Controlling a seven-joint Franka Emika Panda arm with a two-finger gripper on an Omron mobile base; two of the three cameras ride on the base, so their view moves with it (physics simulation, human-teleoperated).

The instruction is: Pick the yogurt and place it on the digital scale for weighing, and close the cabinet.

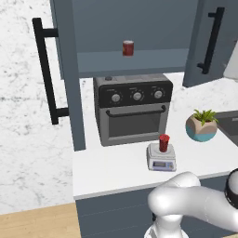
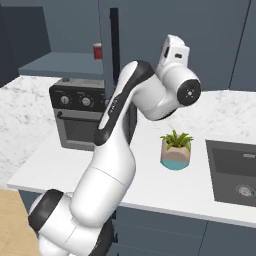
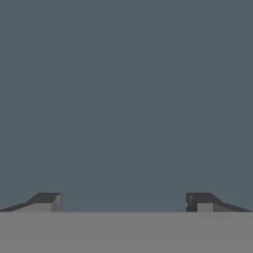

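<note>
- In the right base view the white arm stands in front of the counter point(image 2: 150, 195) and hides the digital scale and the yogurt behind its upper links; the right edge of the toaster oven point(image 2: 80, 117) is covered too
- The sink point(image 2: 235, 172) is cut off by the right edge of that view, and in the left base view only its dark corner shows
- The hand view looks straight at a flat slate blue-grey surface with no edge or handle in it, so which panel of the cabinet point(image 1: 135, 28) it faces cannot be told
- The gripper point(image 3: 124, 201) shows as two dark tips far apart at the bottom of the hand view, released, with nothing between them
- The arm rises from the base, bends at a dark elbow and ends in a raised wrist near the top of the right base view, up by the cabinet front; in the left base view its base and lower links show at the lower right, and a bit of the white hand at the right edge higher up
- The yogurt point(image 1: 164, 143) stands upright on the platform of the digital scale point(image 1: 161, 158), which sits on the counter just in front of the toaster oven
- Both cabinet doors stand open: the left door point(image 1: 67, 69) with its long black handle point(image 1: 46, 69), and the right door point(image 1: 209, 42) swung out
- A red can point(image 1: 128, 48) stands on the cabinet shelf
- A small potted plant point(image 1: 201, 124) sits on the counter to the right of the scale, apart from it
</note>
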